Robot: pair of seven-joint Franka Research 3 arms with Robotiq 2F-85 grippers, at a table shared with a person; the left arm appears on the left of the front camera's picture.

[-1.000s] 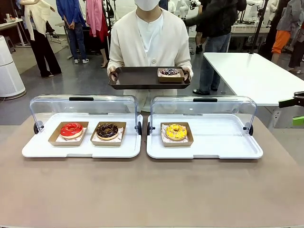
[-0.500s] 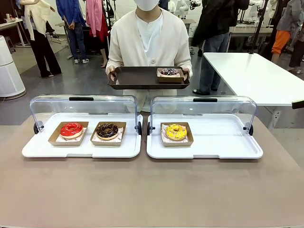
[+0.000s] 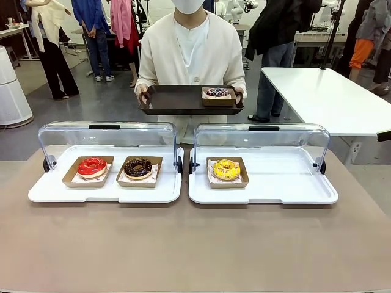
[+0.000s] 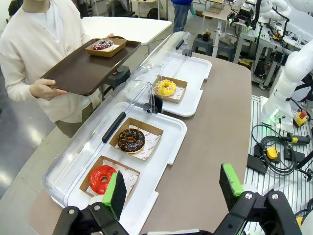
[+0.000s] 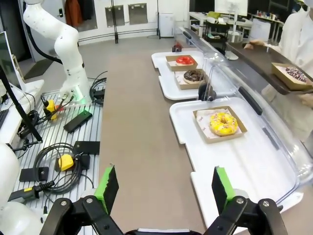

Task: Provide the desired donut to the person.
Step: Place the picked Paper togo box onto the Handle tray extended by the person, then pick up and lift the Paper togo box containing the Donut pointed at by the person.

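So the person stands at the far side of the bench, holding a brown tray in both hands at waist height. One dark sprinkled donut sits on it in a little card box, over at the tray's right end as the robot sees it.

On the bench there are two white cases side by side, clear lids rolled back. The left case has a red donut and, just beside it, a chocolate donut. The right case has one yellow donut near its left end, the rest of that case bare. Each donut is in its own card box.

Both arms hang back on the robot's side. The left jaws are spread wide with nothing between them, same for the right jaws, well apart from the cases.
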